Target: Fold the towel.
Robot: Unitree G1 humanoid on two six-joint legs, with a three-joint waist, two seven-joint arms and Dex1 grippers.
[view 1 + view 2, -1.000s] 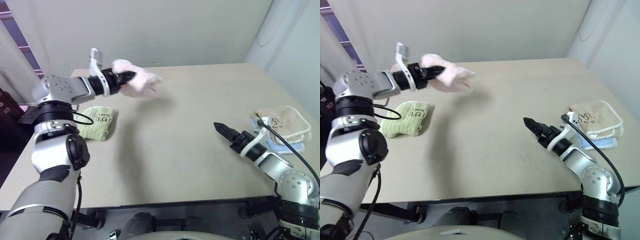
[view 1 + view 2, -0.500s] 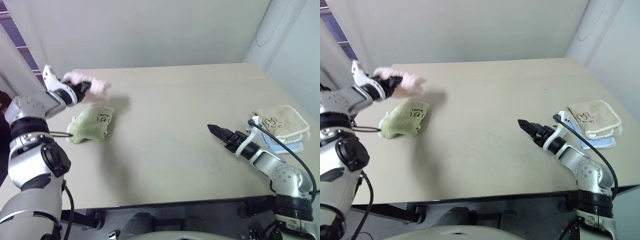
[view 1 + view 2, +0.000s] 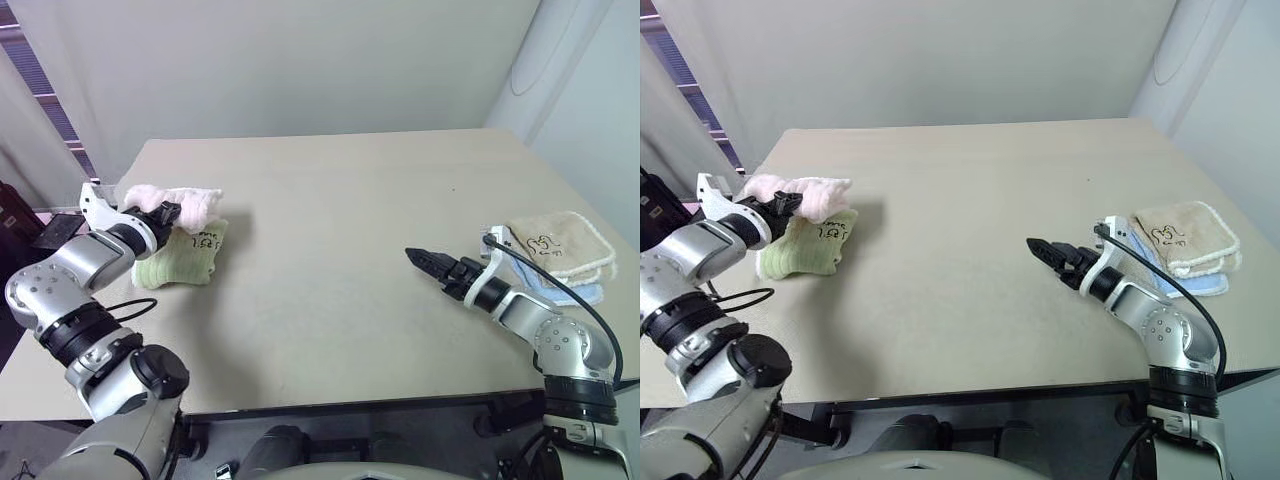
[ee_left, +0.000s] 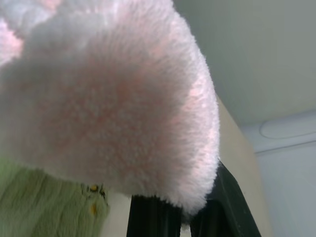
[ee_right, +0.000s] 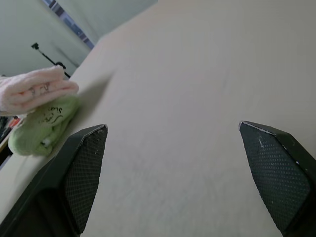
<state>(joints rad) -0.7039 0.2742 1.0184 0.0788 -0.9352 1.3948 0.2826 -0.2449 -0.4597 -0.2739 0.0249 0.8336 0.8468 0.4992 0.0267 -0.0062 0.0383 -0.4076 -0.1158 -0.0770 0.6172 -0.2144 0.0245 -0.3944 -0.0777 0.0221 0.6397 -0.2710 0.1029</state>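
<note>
The towel point(image 3: 188, 199) is a pale pink folded bundle at the table's left side, held just above the top edge of a light green folded towel point(image 3: 180, 255). My left gripper point(image 3: 166, 212) is shut on the pink towel's near end; in the left wrist view the towel point(image 4: 108, 98) drapes over the black fingers point(image 4: 148, 217). My right gripper point(image 5: 173, 143) hangs open just above bare tabletop on the right, nothing between its fingers, pointing towards the far-off pink towel point(image 5: 34, 89).
A beige towel stacked on a blue one point(image 3: 560, 248) lies by the table's right edge, behind my right arm. The beige table point(image 3: 330, 190) stretches wide between the two arms. A wall stands behind the table's far edge.
My left arm has swung the pink towel from above the table's back middle leftwards and down to just above the green towel. The right gripper has hardly moved.
</note>
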